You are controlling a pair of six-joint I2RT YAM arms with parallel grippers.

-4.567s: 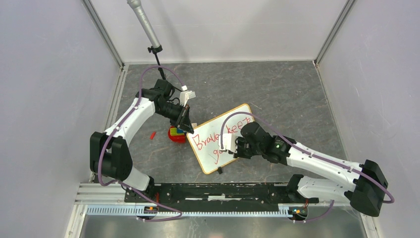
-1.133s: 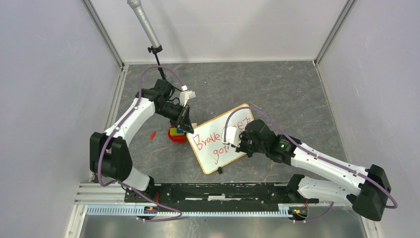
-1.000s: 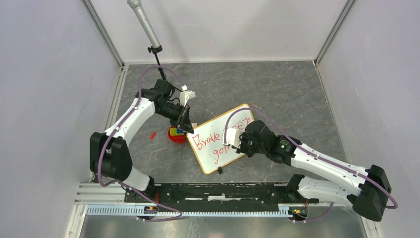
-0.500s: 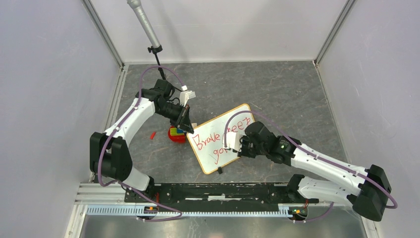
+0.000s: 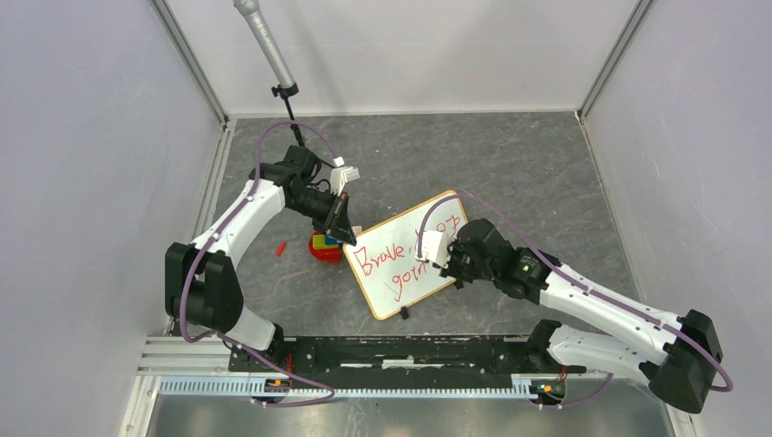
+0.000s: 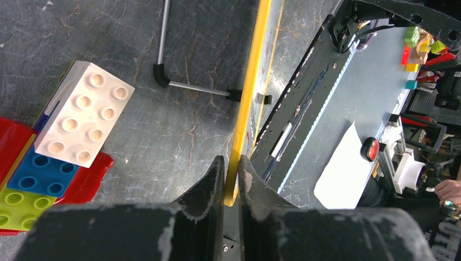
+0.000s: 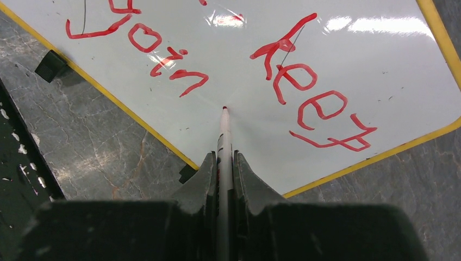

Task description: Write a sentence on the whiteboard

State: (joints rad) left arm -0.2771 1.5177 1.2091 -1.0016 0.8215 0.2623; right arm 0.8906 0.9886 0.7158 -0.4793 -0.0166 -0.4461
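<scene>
The whiteboard, white with a thin yellow-orange frame, lies tilted at the table's middle. My left gripper is shut on its frame edge at the board's upper left corner. My right gripper is shut on a white marker pen with a red tip, which touches the board just right of "goin". The sentence in red reads "Brave," and "keep" on one line and "goin" below; the arm hides part of it in the top view.
A red base with blue, green and white toy bricks sits by the board's left corner, also in the left wrist view. A small red cap lies left of it. A microphone stand rises at the back left.
My right gripper with the pen has shifted right along the lower line, and the letters now read "goin". The left arm has not moved.
</scene>
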